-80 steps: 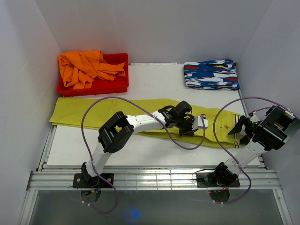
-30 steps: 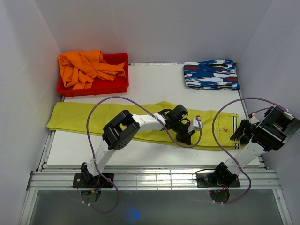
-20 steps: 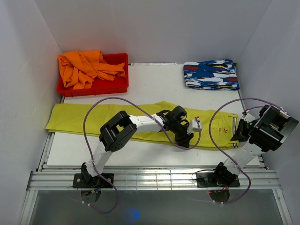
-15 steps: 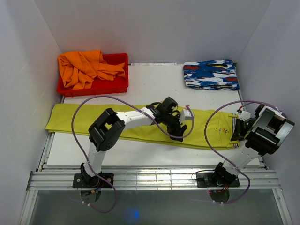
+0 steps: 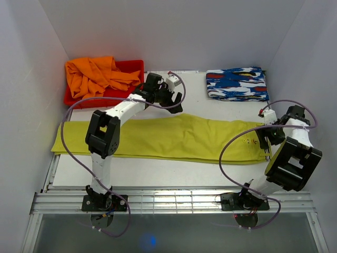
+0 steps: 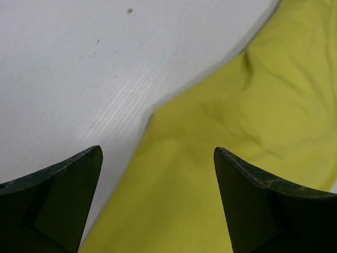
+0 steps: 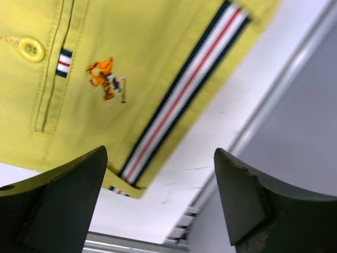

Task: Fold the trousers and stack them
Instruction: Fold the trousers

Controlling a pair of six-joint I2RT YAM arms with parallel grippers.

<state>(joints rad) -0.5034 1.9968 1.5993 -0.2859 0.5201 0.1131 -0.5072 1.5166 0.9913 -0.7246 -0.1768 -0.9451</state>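
Gap between red bin (image 5: 130,96), patterned cloth (image 5: 237,84) (far side).

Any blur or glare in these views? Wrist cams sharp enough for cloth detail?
Top view: soft even light, no hard shadows on the trousers, one blue glint near the bottom edge. Left wrist: yellow cloth blurred, left fingers dark and soft. Right wrist: waistband stripe and button crisp, right fingers blurred and dark.

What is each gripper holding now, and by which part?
Nothing is held. The left gripper hangs open over the far edge of the trousers; the right gripper hangs open over their striped waistband.
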